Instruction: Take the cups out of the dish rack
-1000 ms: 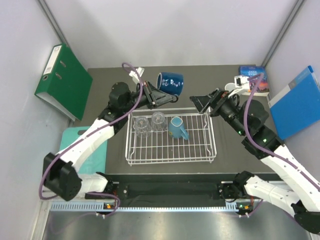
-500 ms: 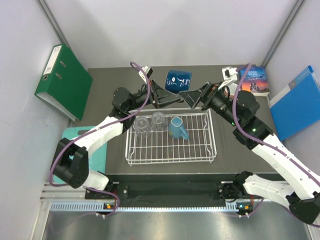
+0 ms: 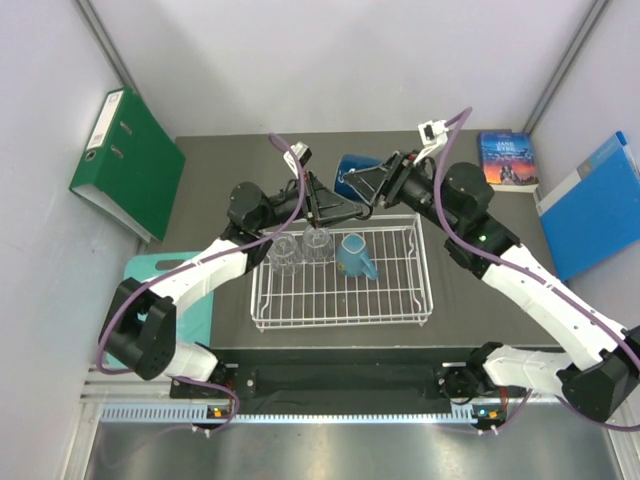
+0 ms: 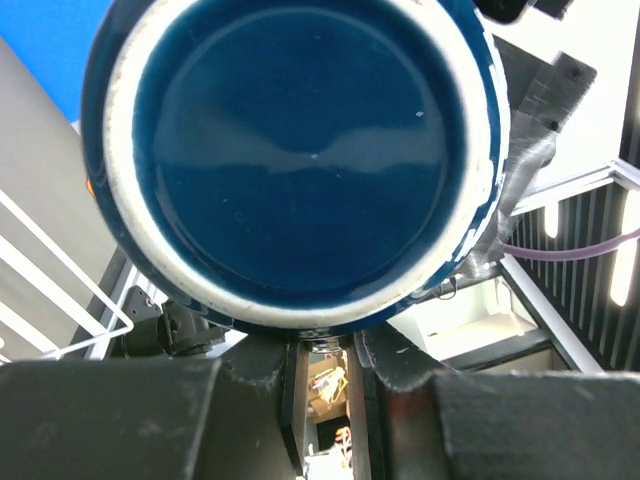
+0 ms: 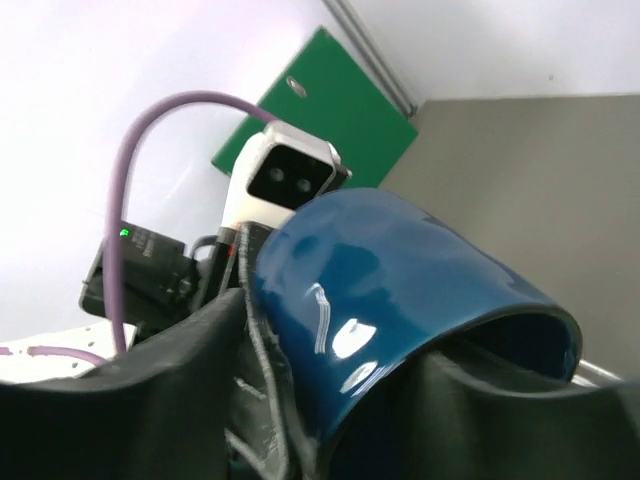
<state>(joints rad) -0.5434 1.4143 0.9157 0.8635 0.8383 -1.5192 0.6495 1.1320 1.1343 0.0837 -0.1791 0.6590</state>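
One dark blue mug [image 4: 300,160] is aloft near rear edge of dish rack [image 3: 342,322], tipped sideways between both grippers. Left gripper [image 4: 325,372]: fingers nearly pressed together under base — probably nipping handle, handle hidden. Right gripper [image 5: 370,390]: fingers straddle wall at rim, one inside mouth, pads not yet gripping. Glazed ceramic: stiff, weighty, slick, chips if dropped; rim-wall clamp looks safest. In rack: one light blue mug [image 3: 352,254], two clear tumblers [image 3: 283,250] — glass, fragile, slippery.
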